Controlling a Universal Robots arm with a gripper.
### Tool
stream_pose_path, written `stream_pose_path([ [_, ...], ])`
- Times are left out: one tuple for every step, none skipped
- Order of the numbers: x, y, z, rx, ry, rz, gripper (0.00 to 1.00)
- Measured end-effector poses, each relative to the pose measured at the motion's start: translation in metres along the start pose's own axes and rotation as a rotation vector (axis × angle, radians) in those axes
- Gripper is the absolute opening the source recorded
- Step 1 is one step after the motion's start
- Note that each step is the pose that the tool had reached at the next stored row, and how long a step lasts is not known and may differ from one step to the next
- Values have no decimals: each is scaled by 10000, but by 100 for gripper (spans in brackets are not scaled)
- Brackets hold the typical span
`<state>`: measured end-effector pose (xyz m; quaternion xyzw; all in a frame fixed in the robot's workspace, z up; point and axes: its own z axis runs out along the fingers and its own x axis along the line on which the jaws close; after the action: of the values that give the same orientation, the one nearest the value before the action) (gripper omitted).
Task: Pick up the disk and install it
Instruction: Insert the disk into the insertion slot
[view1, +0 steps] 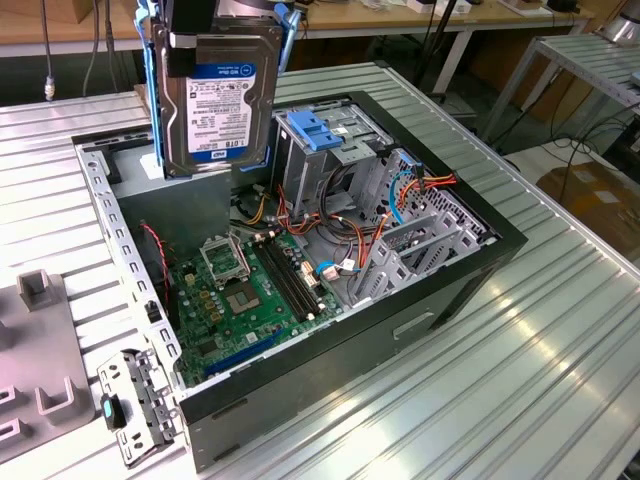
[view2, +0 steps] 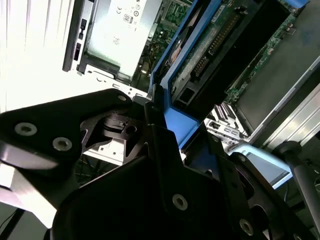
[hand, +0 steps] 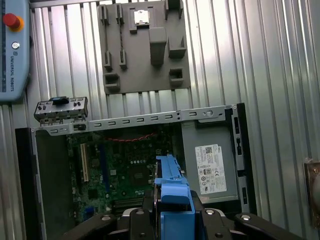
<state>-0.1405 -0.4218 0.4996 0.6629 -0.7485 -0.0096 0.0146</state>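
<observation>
1. Hanging upright over the open case (view1: 470, 262), the disk (view1: 222, 100) sits high in the exterior view. Its label faces the camera and its blue bracket shows along both side edges.
2. The claw (view1: 215, 28) is clamped on the disk from above. Just a black slab of it shows in the exterior view, and the frame's edge cuts off the rest.
3. In the first wrist view the claw's black body flanks the bracket's blue end, and the disk's own body is hidden behind that end.
4. In the second wrist view the disk's connector edge and green circuit side show past the claw, whose dark bulk hides the held end.
5. The grey supply (hand: 210, 167) is plain with its white sticker in the first wrist view. In the exterior view it is partly hidden behind the disk.
6. The cage (view1: 330, 175) with its blue latch (view1: 315, 132) stands just beside the disk, on the exterior view's right, apart from it. Cables tangle over the case floor beside the board (view1: 240, 290).
7. On the ribbed surface (view1: 560, 380), a grey tray (view1: 40, 370) is cut off at the exterior view's left edge. A small metal plate (view1: 135, 405) lies just beside the case's near corner.
</observation>
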Motion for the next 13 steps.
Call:
stream_pose_path([
  [8, -1, 0, 0, 0, 0, 37],
  [18, -2, 0, 0, 1, 0, 37],
  [32, -4, 0, 0, 1, -1, 37],
  [44, -5, 0, 0, 0, -1, 37],
  [55, -7, 0, 0, 0, -1, 37],
  [70, -9, 0, 0, 1, 0, 37],
  [82, -10, 0, 0, 1, -1, 37],
  [104, -13, 0, -1, 1, 0, 37],
  [118, -15, 1, 0, 0, -1, 37],
  [132, -16, 1, 0, 0, 0, 37],
  [149, -18, 1, 0, 0, 0, 37],
  [163, -20, 1, 0, 0, -1, 37],
  [178, -22, 1, 0, 1, 0, 37],
])
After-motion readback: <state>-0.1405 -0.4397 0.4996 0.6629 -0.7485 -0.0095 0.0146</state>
